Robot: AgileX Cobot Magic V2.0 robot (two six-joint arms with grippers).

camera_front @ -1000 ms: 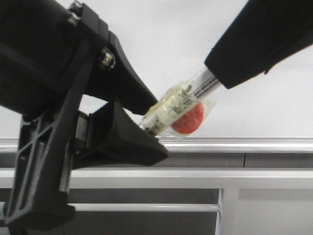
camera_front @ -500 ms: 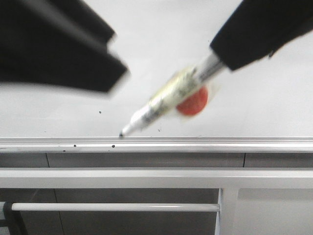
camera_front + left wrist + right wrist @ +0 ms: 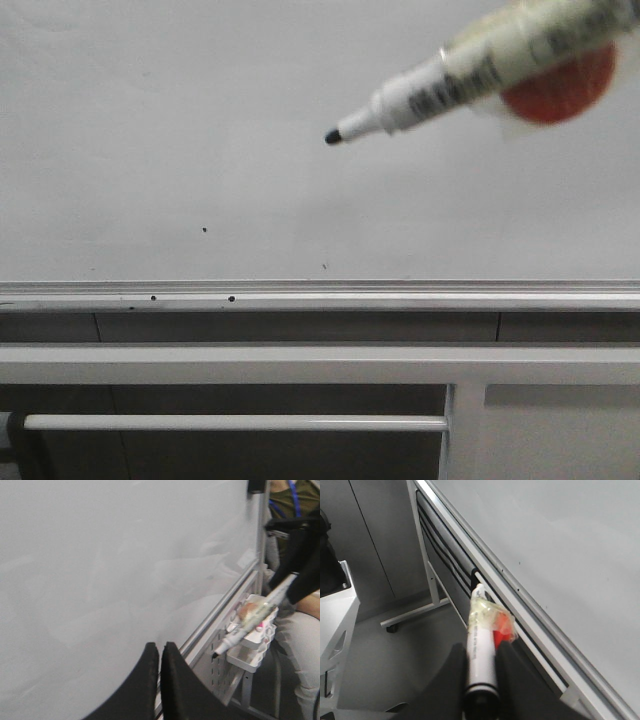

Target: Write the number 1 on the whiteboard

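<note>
Now the whiteboard [image 3: 200,130] fills our front view, bare of any stroke, so we bring the marker [image 3: 470,75], clenched in the right gripper [image 3: 481,692], squarely tip-first onto it. Our left gripper [image 3: 159,652], jaws closed on the marker's cap, has left the front view, and the marker has risen from the rail.

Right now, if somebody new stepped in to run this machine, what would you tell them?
Right gripper: shut on the marker, cap off, tip in the air short of the whiteboard.
Left gripper: shut on the marker's cap, near the board.
Done: marker uncapped and raised.
Left: no stroke shows on the board, only small specks; the number 1 is yet to be drawn.
</note>
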